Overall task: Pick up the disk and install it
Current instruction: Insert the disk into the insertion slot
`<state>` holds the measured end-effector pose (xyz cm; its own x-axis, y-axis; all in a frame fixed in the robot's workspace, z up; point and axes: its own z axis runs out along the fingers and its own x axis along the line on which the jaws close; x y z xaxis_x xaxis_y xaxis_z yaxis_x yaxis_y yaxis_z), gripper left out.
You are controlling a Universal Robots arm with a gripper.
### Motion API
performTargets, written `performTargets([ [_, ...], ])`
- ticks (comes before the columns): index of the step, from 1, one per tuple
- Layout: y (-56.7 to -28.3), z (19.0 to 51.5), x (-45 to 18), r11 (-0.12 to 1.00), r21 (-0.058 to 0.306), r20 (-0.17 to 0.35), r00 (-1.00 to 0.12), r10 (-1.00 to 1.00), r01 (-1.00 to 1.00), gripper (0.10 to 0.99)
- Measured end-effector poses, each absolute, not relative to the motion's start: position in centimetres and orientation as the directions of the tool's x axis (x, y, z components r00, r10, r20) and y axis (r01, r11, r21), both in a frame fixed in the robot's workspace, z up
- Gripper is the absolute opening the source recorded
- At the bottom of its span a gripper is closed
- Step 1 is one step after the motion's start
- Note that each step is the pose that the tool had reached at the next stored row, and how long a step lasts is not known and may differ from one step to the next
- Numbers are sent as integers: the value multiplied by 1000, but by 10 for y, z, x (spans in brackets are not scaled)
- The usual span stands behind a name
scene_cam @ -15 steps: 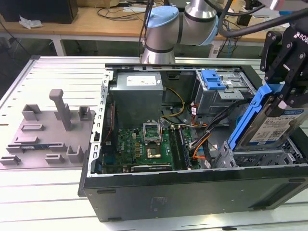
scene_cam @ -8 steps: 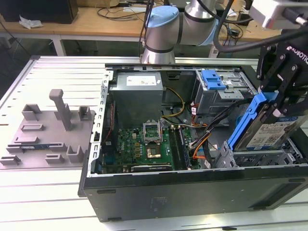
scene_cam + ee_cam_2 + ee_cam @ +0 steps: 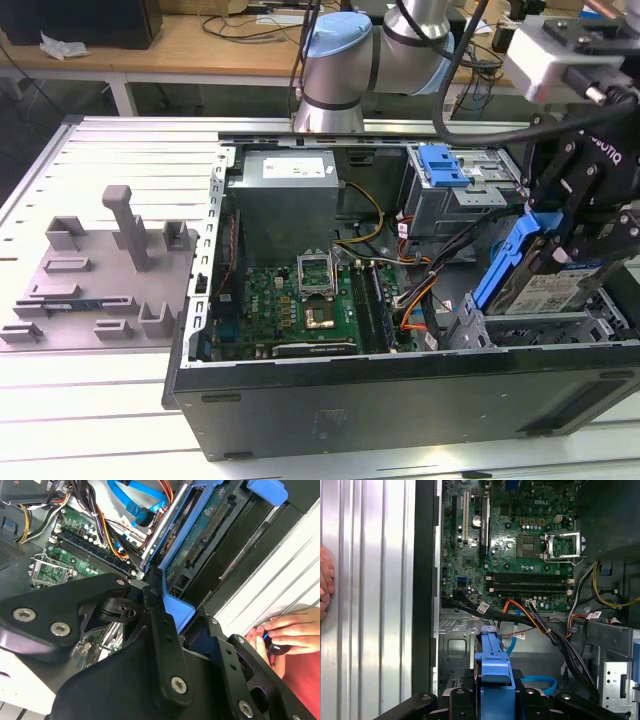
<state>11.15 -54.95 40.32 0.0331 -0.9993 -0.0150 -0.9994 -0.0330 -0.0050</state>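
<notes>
Over the drive cage (image 3: 545, 328) at the exterior view's right end of the open computer case (image 3: 400, 405), the disk (image 3: 548, 290) hangs tilted, label towards the exterior camera, its blue carrier edge facing the motherboard (image 3: 300, 300). My claw (image 3: 565, 245) is closed on the disk, holding it by the carrier. In the second wrist view I see a black finger (image 3: 159, 625) pressed against the blue frame. Orange and black cables (image 3: 425, 300) run between the board and the cage. Outside the case wall, a person's hand (image 3: 285, 630) rests on the ribbed tabletop (image 3: 100, 410). A grey fixture (image 3: 110, 260) sits well apart, towards the exterior view's left.
</notes>
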Motion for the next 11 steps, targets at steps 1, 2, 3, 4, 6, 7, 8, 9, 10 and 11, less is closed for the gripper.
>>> performTargets([
  [1, -550, 400, 112, -33, -5, -15, 33, -999, -999, 369],
  [2, -550, 397, 112, -33, -5, -15, 33, -999, -999, 369],
  [3, -550, 394, 112, -33, -5, -15, 33, -999, -999, 369],
  [4, -550, 390, 112, -33, -5, -15, 33, -999, -999, 369],
  [6, -550, 387, 112, -33, -5, -15, 33, -999, -999, 498],
  [7, -550, 387, 112, -33, -5, -14, 33, -999, -999, 565],
  [8, -550, 387, 112, -34, -5, -14, 34, -999, -999, 565],
  [9, -550, 387, 112, -34, -5, -14, 34, -999, -999, 565],
  [10, -550, 387, 112, -35, -5, -14, 35, -999, -999, 565],
  [11, -550, 387, 112, -35, -5, -13, 35, -999, -999, 565],
])
